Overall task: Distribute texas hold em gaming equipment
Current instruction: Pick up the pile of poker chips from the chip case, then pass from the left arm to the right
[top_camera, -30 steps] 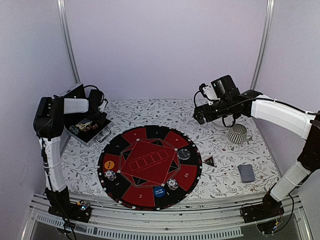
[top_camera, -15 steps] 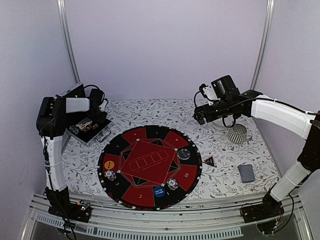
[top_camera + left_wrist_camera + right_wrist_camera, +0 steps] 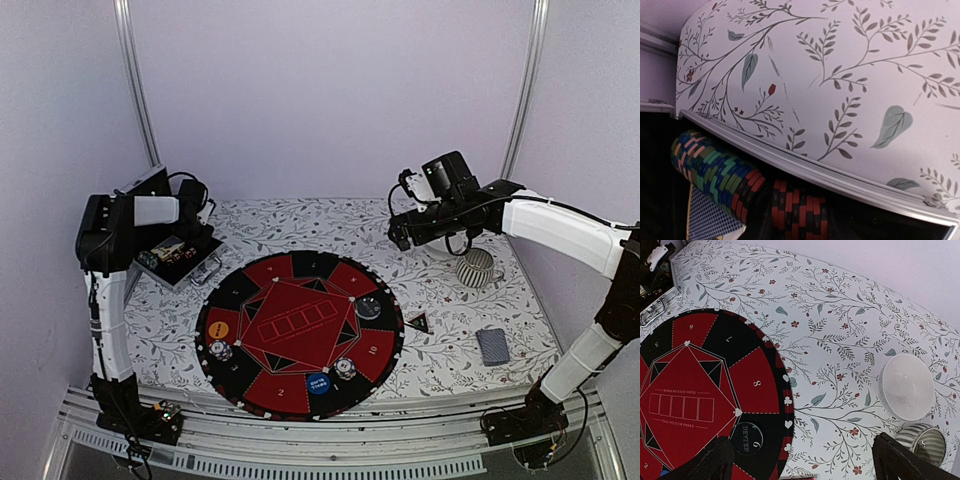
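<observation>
**A:** What has moved over the last second?

**B:** Very little. The left arm's shoulder has drifted slightly to the right, so its upright link stands straighter. The right arm has held its pose.

**A:** Start at the left, then.

**B:** The left gripper hangs over the open black case at the far left of the table. Its wrist camera looks along the case's metal rim at a row of multicoloured chips lying on edge. A red-and-black row lies beside them.

**A:** Are its jaws closed on anything?

**B:** I cannot tell, as neither view shows the fingers.

**A:** And the middle?

**B:** On the round red-and-black mat, an orange button sits at the left edge with a small chip stack just beside it. A blue button lies at the near edge, a second chip stack close to it. The dark dealer button rests on the right side.

**A:** And off the mat?

**B:** The triangle marker lies just off its right rim. The right gripper hovers above the far right of the table, its fingers spread wide with nothing between them. Beneath it stand a white bowl and a ribbed cup, close together. The deck of cards lies face down near the right front, well apart from the mat.
</observation>
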Robot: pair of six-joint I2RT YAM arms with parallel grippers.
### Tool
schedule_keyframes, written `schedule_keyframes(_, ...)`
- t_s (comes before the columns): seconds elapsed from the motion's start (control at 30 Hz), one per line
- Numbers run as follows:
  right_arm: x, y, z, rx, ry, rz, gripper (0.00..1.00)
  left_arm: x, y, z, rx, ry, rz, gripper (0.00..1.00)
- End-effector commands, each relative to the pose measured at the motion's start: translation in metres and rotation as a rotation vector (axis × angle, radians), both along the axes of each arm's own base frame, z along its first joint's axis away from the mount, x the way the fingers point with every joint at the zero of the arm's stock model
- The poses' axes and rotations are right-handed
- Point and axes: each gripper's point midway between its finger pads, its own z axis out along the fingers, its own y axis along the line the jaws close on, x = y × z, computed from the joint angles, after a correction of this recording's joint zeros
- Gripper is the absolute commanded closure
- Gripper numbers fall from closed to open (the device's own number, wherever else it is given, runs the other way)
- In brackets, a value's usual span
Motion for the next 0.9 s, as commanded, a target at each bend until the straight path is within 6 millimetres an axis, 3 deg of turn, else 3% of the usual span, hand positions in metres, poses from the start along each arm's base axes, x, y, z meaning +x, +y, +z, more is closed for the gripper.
schedule_keyframes(0.0, -0.002, -0.006, 0.016, 0.01, -0.032, -0.01, 0.01, -0.001, 0.001, 0.009, -0.031, 0.004, 0.009, 0.94)
schedule_keyframes(0.03, -0.002, -0.006, 0.017, 0.011, -0.034, -0.01, 0.01, -0.001, -0.002, 0.018, -0.038, -0.009, 0.009, 1.0)
schedule_keyframes(0.13, -0.001, -0.005, 0.022, 0.018, -0.038, -0.008, 0.01, -0.004, -0.006, 0.061, -0.052, -0.065, 0.028, 1.0)
schedule_keyframes(0.27, -0.003, 0.0, 0.034, 0.05, -0.051, 0.015, 0.01, -0.017, -0.024, 0.13, -0.139, -0.164, 0.039, 1.0)
schedule_keyframes(0.3, -0.003, 0.003, 0.039, 0.065, -0.056, 0.029, 0.01, -0.024, -0.031, 0.159, -0.187, -0.211, 0.031, 1.0)
schedule_keyframes(0.4, -0.009, 0.016, 0.055, 0.128, -0.072, 0.102, 0.01, -0.055, -0.068, 0.213, -0.411, -0.295, -0.035, 1.0)
schedule_keyframes(0.43, -0.014, 0.023, 0.062, 0.164, -0.08, 0.143, 0.01, -0.069, -0.084, 0.243, -0.514, -0.356, -0.089, 1.0)
schedule_keyframes(0.5, -0.024, 0.036, 0.078, 0.223, -0.108, 0.232, 0.01, -0.098, -0.117, 0.272, -0.699, -0.399, -0.175, 1.0)
schedule_keyframes(0.57, -0.036, 0.049, 0.098, 0.269, -0.174, 0.348, 0.01, -0.128, -0.152, 0.289, -0.818, -0.397, -0.252, 1.0)
schedule_keyframes(0.7, -0.062, 0.078, 0.142, 0.354, -0.356, 0.529, 0.01, -0.186, -0.22, 0.305, -1.008, -0.316, -0.396, 1.0)
schedule_keyframes(0.8, -0.083, 0.104, 0.15, 0.388, -0.453, 0.648, 0.01, -0.224, -0.259, 0.306, -1.178, -0.228, -0.474, 1.0)
schedule_keyframes(0.87, -0.096, 0.122, 0.143, 0.377, -0.489, 0.71, 0.0, -0.242, -0.277, 0.3, -1.261, -0.15, -0.491, 1.0)
